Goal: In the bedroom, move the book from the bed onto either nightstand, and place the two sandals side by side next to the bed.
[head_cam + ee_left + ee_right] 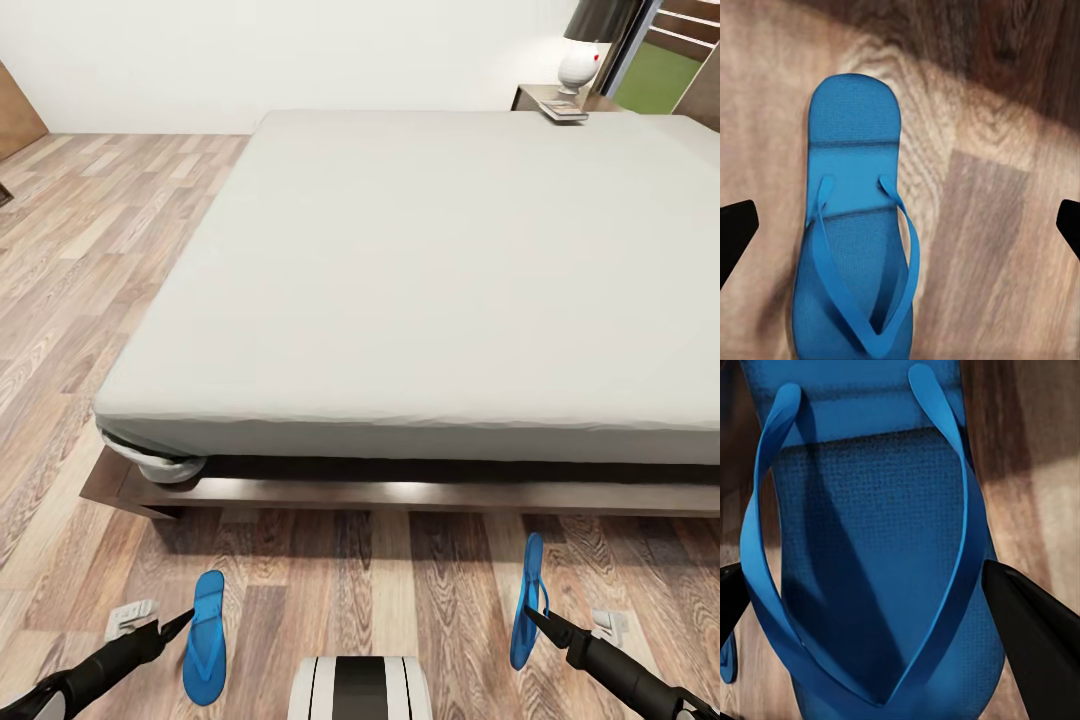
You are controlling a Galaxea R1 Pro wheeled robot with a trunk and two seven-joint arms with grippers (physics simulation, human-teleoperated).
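Note:
One of two bright blue sandals is on the wood floor in front of the bed (440,280). The left sandal (205,637) (859,225) lies flat, straps up, with my left gripper (186,620) (900,225) open just above it, fingers spread wide to either side. The right sandal (526,600) (870,547) hangs tilted in the air, and my right gripper (532,612) (870,607) is shut on it, a finger on each side of the sole. The book (565,109) lies on the nightstand (535,97) at the bed's far right corner.
A lamp (583,50) with a black shade stands on the nightstand beside the book. The bed's dark frame (400,495) runs across just beyond the sandals. Open plank floor (90,250) stretches to the left of the bed. My base (360,688) sits between the sandals.

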